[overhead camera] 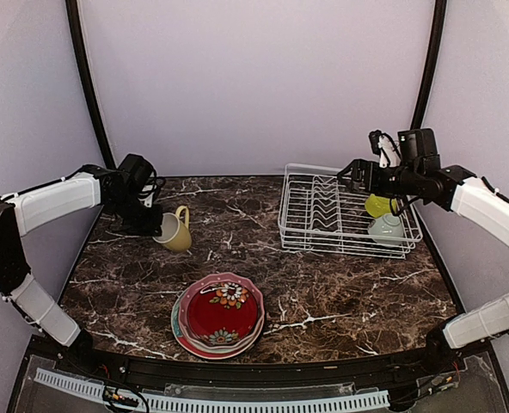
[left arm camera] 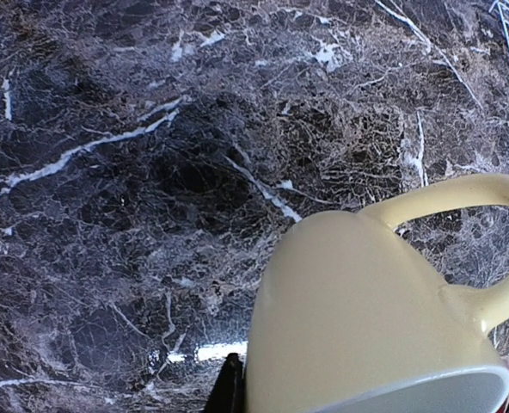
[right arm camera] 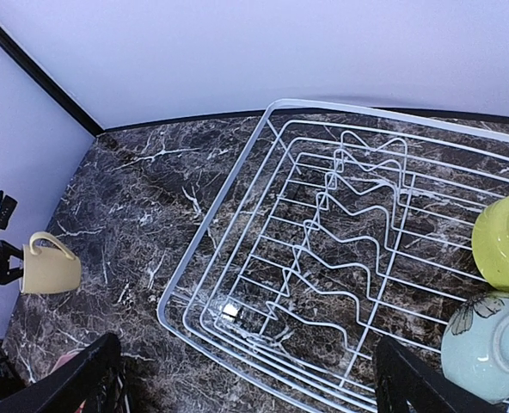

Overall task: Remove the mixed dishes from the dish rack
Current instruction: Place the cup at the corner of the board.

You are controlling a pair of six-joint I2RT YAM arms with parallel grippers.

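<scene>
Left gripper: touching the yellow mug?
Touching. Left wrist view shows a finger against the yellow mug wall; top view has the left gripper at its rim.

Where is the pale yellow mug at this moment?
In the top view, the pale yellow mug is at the table's left rear, tilted in the left gripper, behind the stack of plates and well left of the dish rack.

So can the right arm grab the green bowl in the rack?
Probably yes. The right gripper hangs open above the dish rack, and the lime-green bowl sits uncovered at the rack's end. Only the pale blue bowl beside it crowds one side.
</scene>
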